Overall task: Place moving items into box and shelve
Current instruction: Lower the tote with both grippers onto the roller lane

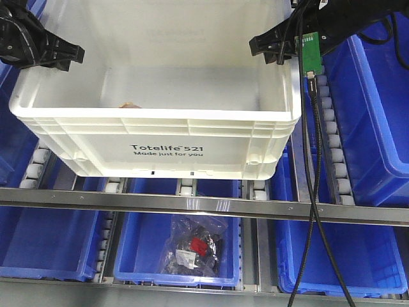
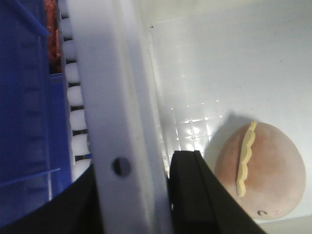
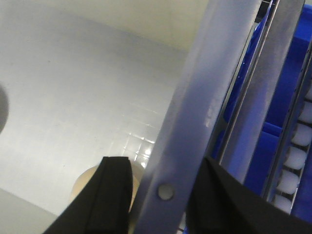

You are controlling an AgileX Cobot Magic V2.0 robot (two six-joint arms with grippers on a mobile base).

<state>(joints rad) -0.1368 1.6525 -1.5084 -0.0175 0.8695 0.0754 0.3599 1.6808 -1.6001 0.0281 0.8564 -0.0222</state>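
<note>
The white box [image 1: 153, 137], printed "Totelife 521", is held above the shelf's roller tracks, its printed side facing me. My left gripper [image 1: 64, 54] straddles its left rim, and in the left wrist view the left gripper [image 2: 139, 195] is shut on that white rim [image 2: 122, 122]. On the opposite side my right gripper [image 1: 265, 46] holds the right rim; the right wrist view shows the right gripper [image 3: 165, 200] shut on the rim [image 3: 195, 117]. Inside lies a round tan bun-like item [image 2: 263, 170] with a wavy yellow strip, its top just visible [image 1: 131, 105]. A beige round item [image 3: 85, 187] shows behind one finger.
Blue bins [image 1: 367, 109] flank the box, with more on the level below [image 1: 45, 243]. One lower bin holds a clear bag of black and red parts [image 1: 195, 246]. A metal rail [image 1: 204, 206] crosses in front. White rollers [image 1: 332, 128] and a black cable [image 1: 314, 192] run at the right.
</note>
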